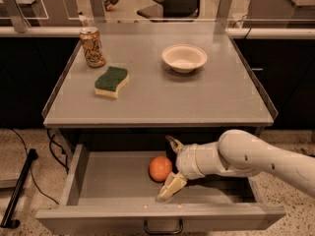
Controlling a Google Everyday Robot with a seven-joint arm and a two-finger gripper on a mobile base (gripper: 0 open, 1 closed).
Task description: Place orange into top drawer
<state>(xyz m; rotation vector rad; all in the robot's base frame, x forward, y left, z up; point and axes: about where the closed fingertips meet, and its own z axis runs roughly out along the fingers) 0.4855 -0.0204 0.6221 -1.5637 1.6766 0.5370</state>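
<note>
The orange (160, 168) lies on the floor of the open top drawer (98, 181), near its middle. The drawer's grey front panel with a dark pull handle (163, 227) is at the bottom of the view. My gripper (169, 167) is inside the drawer just right of the orange, with its fingers spread wide apart. One finger (173, 143) is behind the orange and the other finger (171, 187) is in front of it. The orange sits at the mouth of the open fingers, not squeezed.
On the grey tabletop (162, 97) above the drawer stand a drink can (92, 46) at the back left, a green-and-yellow sponge (111, 81) and a white bowl (184, 58). My white arm (256, 159) reaches in from the right. A black pole (17, 191) stands on the floor at left.
</note>
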